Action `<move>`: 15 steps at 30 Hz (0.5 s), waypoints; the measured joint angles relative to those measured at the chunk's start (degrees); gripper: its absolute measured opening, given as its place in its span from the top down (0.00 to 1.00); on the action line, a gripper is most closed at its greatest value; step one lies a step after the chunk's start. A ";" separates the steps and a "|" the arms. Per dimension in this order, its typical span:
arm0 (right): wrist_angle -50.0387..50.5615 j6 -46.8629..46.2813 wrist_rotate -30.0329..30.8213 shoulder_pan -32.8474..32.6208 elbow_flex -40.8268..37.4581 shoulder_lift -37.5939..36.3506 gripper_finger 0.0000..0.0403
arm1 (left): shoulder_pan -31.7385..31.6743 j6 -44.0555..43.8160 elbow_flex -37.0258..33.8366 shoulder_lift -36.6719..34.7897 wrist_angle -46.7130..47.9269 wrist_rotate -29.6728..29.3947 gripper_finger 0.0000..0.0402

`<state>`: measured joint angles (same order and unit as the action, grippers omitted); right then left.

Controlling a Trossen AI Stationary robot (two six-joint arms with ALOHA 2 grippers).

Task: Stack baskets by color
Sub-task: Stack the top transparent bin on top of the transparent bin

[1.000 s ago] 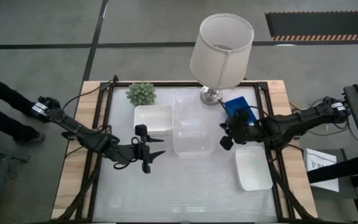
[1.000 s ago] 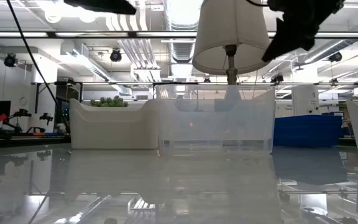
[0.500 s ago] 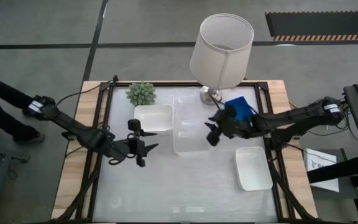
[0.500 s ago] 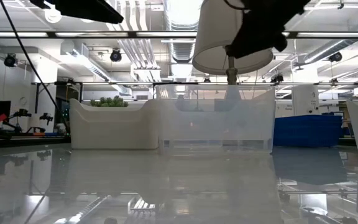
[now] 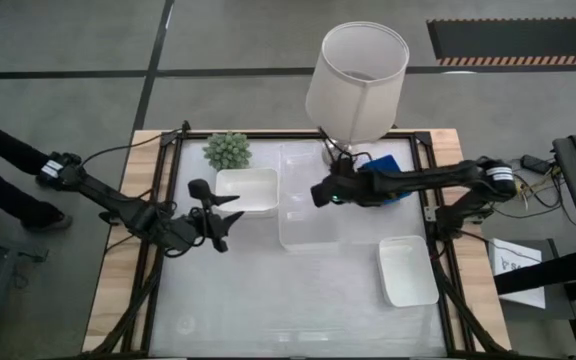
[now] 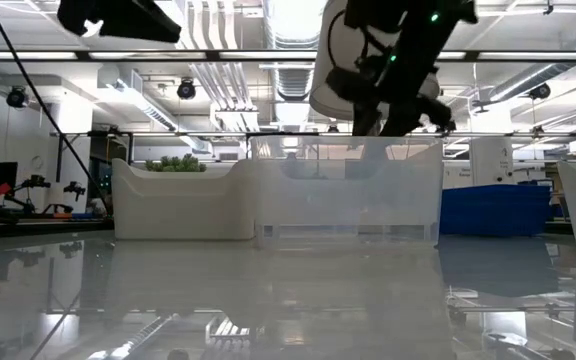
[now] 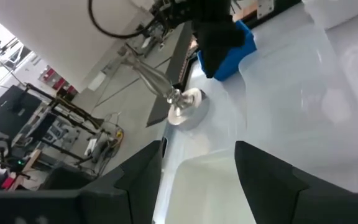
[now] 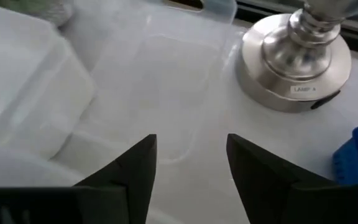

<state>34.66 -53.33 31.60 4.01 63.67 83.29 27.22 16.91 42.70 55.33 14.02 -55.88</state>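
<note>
High view: the right gripper (image 5: 320, 193), fingers spread and empty, hovers over the far clear transparent plastic basket (image 5: 303, 168), apparently poised to descend and grasp its rim.

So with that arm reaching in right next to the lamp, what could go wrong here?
The right gripper hangs open over the far clear basket, close beside the lamp. Reaching lower, the arm might bump the lamp's base or shade and tip it. Clear baskets are hard to see, so the fingers may miss the rim. The left gripper, open by the white basket, could push it toward the plant.
</note>
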 joint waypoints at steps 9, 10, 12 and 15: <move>0.17 0.65 1.61 4.97 3.35 8.60 0.57 | 0.04 -1.57 -4.09 -2.47 -0.05 0.00 0.53; -0.09 0.66 1.59 5.03 3.38 9.18 0.57 | 0.04 -1.55 -4.42 -2.94 -0.03 -0.02 0.53; -0.61 0.64 1.53 4.89 3.38 10.04 0.57 | 0.03 -1.56 -4.73 -3.72 -0.14 -0.11 0.53; -0.80 0.05 1.67 4.76 3.34 11.02 0.57 | 0.00 -1.58 -5.00 -4.80 -0.31 -0.11 0.53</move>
<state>33.86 -53.27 33.27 8.77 67.01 94.31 27.22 15.33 37.70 50.53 13.71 -55.99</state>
